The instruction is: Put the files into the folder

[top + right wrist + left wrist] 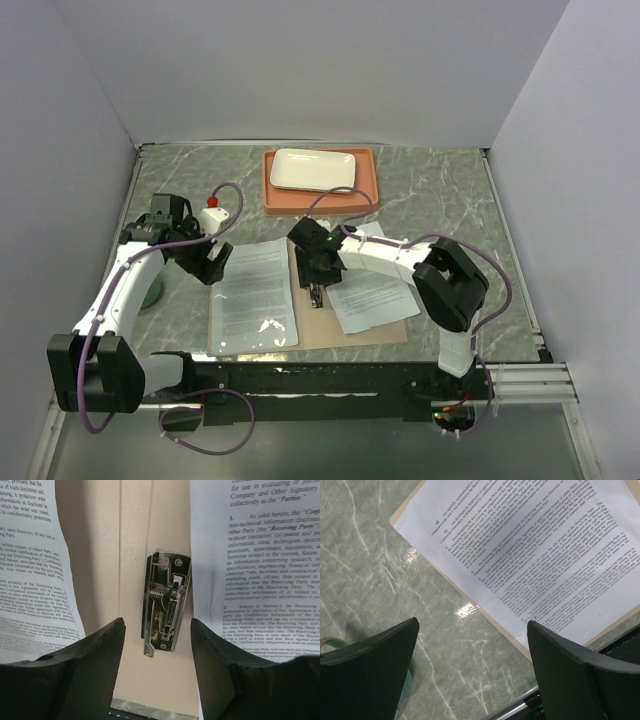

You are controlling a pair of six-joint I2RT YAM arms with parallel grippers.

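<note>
Grey marble table (440, 200), lower centre of frame: the open folder (314, 328) carries the files (252, 295), one sheet on each half. Left gripper (210, 265) at centre left gapes wide; right gripper (316, 292) hangs, jaws apart, over the metal clip (165, 605).

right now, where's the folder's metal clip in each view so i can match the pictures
Top external: the metal clip lies mid-picture on the folder's spine, between the two sheets, just under the right gripper.
Left wrist: not in it.
Right wrist: centre of the picture, between the open fingers, a gap on each side.
Shared landmark: the tan folder.
</note>
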